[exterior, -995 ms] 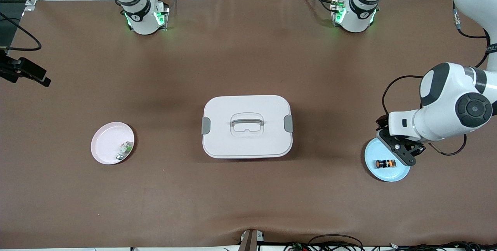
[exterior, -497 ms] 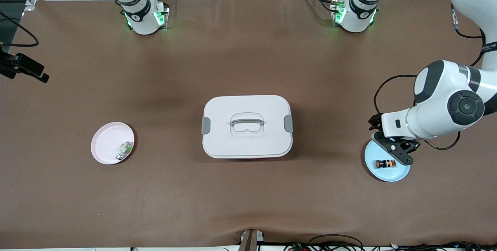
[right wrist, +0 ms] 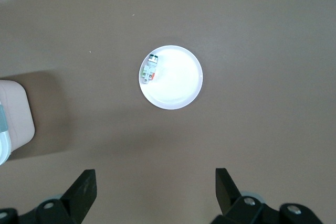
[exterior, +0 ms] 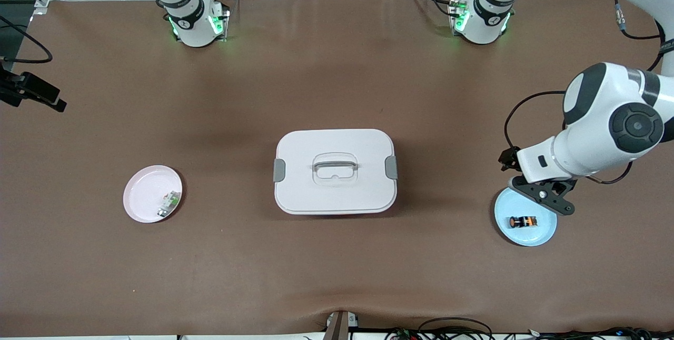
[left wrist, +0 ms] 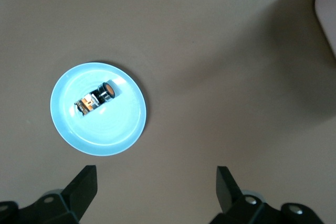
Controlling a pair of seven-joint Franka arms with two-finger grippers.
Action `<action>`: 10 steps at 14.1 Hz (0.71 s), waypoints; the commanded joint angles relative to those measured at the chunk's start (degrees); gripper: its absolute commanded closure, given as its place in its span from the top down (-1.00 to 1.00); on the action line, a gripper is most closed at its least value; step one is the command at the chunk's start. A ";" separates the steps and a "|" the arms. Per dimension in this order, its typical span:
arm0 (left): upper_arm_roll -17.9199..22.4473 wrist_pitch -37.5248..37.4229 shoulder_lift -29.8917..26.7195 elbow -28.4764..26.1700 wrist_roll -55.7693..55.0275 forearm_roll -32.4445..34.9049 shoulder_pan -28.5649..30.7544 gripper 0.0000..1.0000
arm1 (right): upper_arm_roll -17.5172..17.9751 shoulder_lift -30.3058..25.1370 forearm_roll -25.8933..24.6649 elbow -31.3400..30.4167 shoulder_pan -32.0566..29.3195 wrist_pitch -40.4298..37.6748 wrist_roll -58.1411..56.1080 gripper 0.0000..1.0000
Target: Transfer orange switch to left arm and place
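Resting: orange switch (exterior: pixel 522 221) in blue plate (exterior: pixel 542 235) | left pincer (exterior: pixel 542 200) apart above

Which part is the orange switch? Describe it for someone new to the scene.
From the big white box mid-table, look toward the left arm's end, to the pale blue plate. The orange switch lies on it: tiny, black and orange. The pink plate's part is pale green-and-white.

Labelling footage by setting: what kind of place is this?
Probably a robotics lab test bench: two arms bolted to a brown-covered table, cables along its edge, and staged props, a white box and the orange switch on a blue plate.
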 commanded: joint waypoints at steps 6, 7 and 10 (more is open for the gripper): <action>-1.19 -2.54 -6.11 -0.75 -10.64 -1.72 0.63 1.00 | 0.82 0.88 -0.61 1.84 -1.14 -1.12 -0.70 1.00; -1.19 -2.89 -6.47 -0.75 -13.18 -1.72 0.63 1.00 | 0.82 0.88 -0.53 1.84 -1.14 -1.12 -0.70 1.00; -1.19 -4.21 -7.78 -0.75 -20.47 -5.13 0.72 1.00 | 0.82 0.88 -0.53 2.19 -1.14 -1.12 -0.70 1.00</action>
